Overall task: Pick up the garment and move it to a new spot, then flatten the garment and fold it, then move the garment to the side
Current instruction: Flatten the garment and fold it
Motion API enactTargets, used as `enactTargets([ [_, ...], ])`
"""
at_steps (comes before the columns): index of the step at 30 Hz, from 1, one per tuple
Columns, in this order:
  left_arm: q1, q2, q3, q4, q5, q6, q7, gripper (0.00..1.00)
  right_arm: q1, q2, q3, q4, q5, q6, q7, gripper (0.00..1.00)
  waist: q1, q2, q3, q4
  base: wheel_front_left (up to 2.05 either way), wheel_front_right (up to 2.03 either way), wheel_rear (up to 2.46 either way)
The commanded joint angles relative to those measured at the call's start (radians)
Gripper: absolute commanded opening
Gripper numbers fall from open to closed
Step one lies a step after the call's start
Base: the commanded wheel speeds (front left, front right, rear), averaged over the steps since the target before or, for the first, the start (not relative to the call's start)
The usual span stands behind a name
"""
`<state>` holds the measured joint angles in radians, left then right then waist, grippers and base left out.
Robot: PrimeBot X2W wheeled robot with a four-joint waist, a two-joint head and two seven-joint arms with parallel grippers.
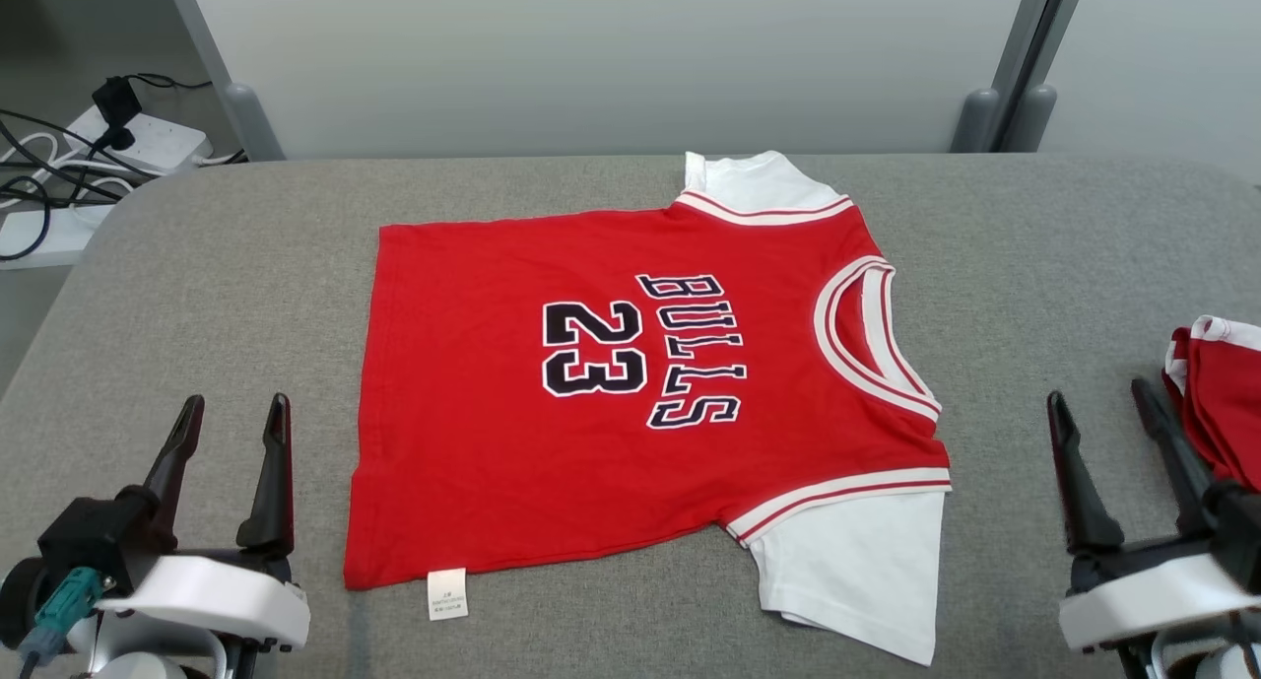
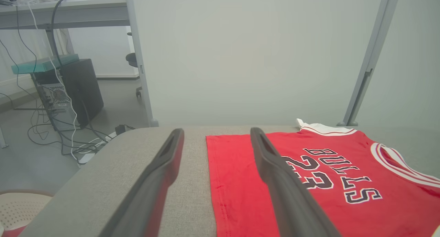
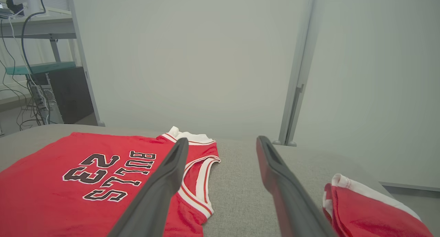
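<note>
The left gripper (image 1: 238, 403) sits by the near edge of the grey padded table (image 1: 197, 265), its two dark fingers spread wide with nothing between them. The right gripper (image 1: 1098, 391) stands the same way, fingers apart and empty.

Between the two grippers lies the garment (image 1: 611, 393), a red jersey with white sleeves and "BULLS 23" printed on it. It is flat and face up on the table, and neither gripper touches it. Its hem faces the left gripper, near the fingertips but apart from them. A small white label (image 1: 446, 593) sticks out at the hem's near corner, just inward of that gripper. The neckline faces the right gripper, with a strip of bare table between the collar and its inner finger.

Just outside the right gripper, a second red and white cloth (image 1: 1222, 413) lies folded by its outer finger. Whether the two touch cannot be told.
</note>
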<state>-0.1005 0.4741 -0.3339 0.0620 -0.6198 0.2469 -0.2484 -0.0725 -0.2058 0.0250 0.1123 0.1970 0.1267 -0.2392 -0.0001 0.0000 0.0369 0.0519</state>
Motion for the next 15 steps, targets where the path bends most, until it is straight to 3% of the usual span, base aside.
enactTargets([
  [1, -0.020, 0.025, 0.057, -0.011, 0.015, -0.010, -0.012, 1.00, 0.006, -0.007, 0.024, -0.011, -0.008, 0.004, -0.015, 1.00, 0.0001, 0.0000, -0.009, 0.002, 0.00, 0.00, 0.00],
  [10, 0.126, -0.018, 0.161, -0.017, 0.098, -0.106, -0.013, 1.00, 0.116, 0.031, 0.019, 0.013, -0.021, 0.004, -0.022, 1.00, 0.0001, 0.0000, -0.042, 0.013, 0.00, 0.00, 0.00],
  [15, 0.179, -0.077, 0.194, -0.042, 0.132, -0.131, -0.013, 1.00, 0.166, 0.045, 0.027, -0.016, -0.025, 0.004, -0.022, 1.00, 0.0001, 0.0000, -0.050, 0.007, 0.00, 0.00, 0.00],
])
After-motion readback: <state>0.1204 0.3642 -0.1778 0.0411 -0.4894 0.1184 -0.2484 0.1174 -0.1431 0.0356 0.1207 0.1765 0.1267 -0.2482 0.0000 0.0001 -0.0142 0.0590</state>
